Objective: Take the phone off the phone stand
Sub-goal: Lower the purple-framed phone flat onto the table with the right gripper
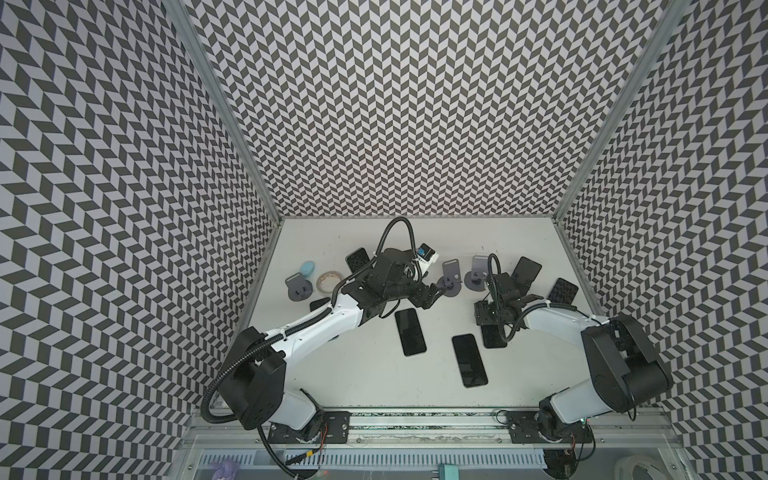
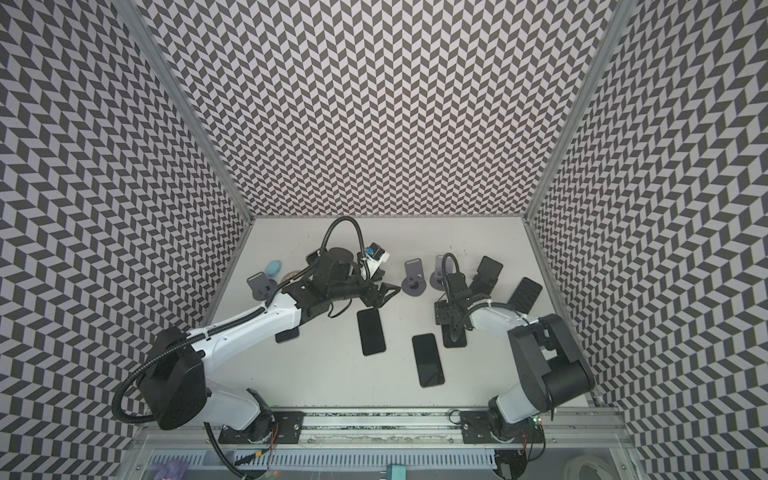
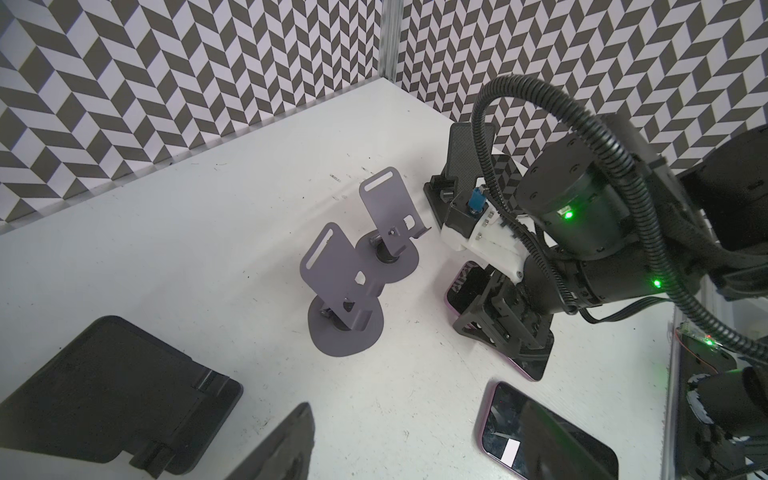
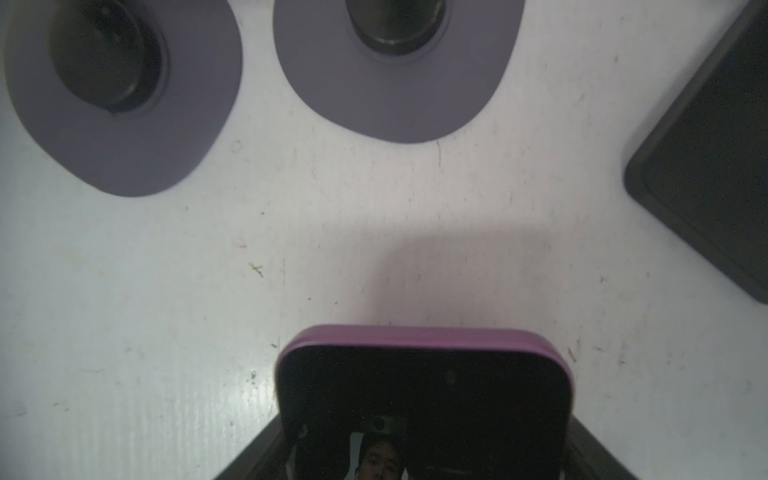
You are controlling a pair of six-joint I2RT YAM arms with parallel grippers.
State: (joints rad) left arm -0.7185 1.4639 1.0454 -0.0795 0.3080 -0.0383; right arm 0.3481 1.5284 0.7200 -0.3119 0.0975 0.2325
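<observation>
A phone (image 4: 424, 382) in a purple case lies flat, screen up, on the white table (image 1: 365, 374). My right gripper (image 4: 424, 419) stands over it with a finger against each long edge. In both top views the same right gripper (image 1: 484, 322) (image 2: 446, 320) covers the far end of this phone (image 1: 494, 338) (image 2: 455, 340). Just beyond it stand two empty grey-purple phone stands (image 1: 451, 276) (image 1: 478, 270), also seen from the left wrist (image 3: 338, 282) (image 3: 388, 212). My left gripper (image 1: 434, 293) (image 3: 407, 449) hangs open beside the nearer stand, holding nothing.
Two more phones (image 1: 410, 331) (image 1: 469, 360) lie flat mid-table. Black stands (image 1: 525, 270) (image 1: 561, 291) sit by the right wall, another (image 1: 357, 259) behind the left arm. A third grey stand (image 1: 299, 286), a tape roll (image 1: 328, 279) and a blue thing (image 1: 307, 268) sit at the back left.
</observation>
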